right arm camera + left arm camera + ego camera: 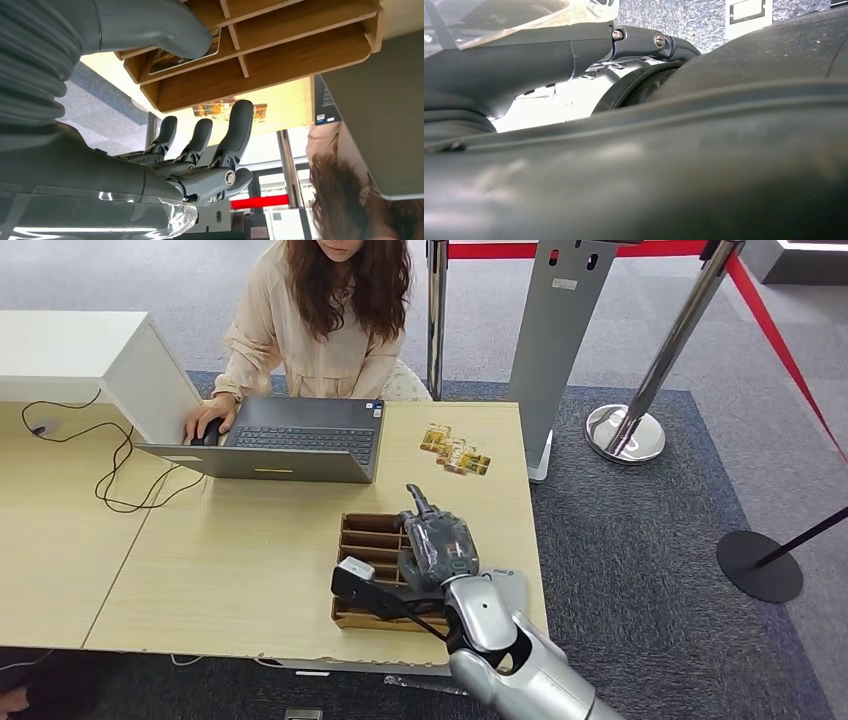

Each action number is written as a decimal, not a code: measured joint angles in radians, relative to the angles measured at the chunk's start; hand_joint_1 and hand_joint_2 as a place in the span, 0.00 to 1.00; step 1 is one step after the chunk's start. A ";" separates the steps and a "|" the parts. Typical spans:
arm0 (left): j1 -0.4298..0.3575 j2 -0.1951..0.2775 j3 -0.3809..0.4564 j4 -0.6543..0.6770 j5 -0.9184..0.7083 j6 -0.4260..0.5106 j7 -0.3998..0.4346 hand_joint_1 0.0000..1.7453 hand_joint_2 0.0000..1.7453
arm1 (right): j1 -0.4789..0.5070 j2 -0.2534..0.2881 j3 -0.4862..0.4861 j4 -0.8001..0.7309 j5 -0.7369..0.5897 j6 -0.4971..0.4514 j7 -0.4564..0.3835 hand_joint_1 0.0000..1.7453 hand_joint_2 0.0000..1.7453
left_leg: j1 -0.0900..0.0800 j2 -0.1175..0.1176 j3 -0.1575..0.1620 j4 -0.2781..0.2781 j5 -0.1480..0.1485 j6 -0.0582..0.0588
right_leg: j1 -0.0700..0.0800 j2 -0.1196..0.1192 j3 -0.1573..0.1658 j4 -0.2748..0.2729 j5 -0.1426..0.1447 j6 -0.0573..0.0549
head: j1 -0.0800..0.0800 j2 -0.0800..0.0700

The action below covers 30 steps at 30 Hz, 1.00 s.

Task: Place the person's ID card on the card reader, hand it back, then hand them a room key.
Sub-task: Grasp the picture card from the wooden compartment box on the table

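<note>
Wooden slotted organiser (372, 532) sits at the near right of the table (230, 570), w/ the robot's right hand (438, 545) hovering over its right end. From the wrist cam a card (186, 54) stands on edge in one of the slots, thumb (165, 27) tip right over it, maybe touching, can't say for sure; the other fingers (239, 127) hang spread and straight past the organiser's edge, apart from the card, holding nothing. So no grasp yet. My guess: card is thin, stiff plastic, v. light, slick-faced, and standing on edge it'll be within reach to pinch. Best to pinch the top edge. More cards (455, 453) sit further off, near the laptop (285, 440) the person (320, 320) is using. Left hand (574, 55): wrist cam too close, can't tell its state.
</note>
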 joint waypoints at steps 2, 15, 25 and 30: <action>0.000 0.000 0.000 0.000 0.000 0.000 0.000 0.00 0.00 | 0.000 0.002 0.000 0.005 -0.004 0.000 -0.001 0.46 1.00 | 0.000 0.000 0.000 0.000 0.000 0.000 | 0.000 0.000 0.000 0.000 0.000 0.000 | 0.000 0.000; -0.001 0.000 0.000 0.000 0.000 0.000 0.000 0.00 0.00 | 0.000 0.013 0.000 0.039 -0.020 -0.005 -0.006 0.54 1.00 | 0.000 0.000 0.000 0.000 0.000 0.000 | 0.000 0.000 0.000 0.000 0.000 0.000 | 0.000 0.000; -0.001 0.000 0.000 0.000 0.000 -0.001 0.000 0.00 0.00 | -0.006 0.023 0.000 0.065 -0.027 -0.014 -0.012 0.60 1.00 | 0.000 0.000 0.000 0.000 0.000 0.000 | 0.000 0.000 0.000 0.000 0.000 0.000 | 0.000 0.000; -0.001 0.000 0.000 0.000 0.000 -0.001 0.000 0.00 0.00 | -0.013 0.027 0.001 0.074 -0.030 -0.021 -0.013 0.63 1.00 | 0.000 0.000 0.000 0.000 0.000 0.000 | 0.000 0.000 0.000 0.000 0.000 0.000 | 0.000 0.000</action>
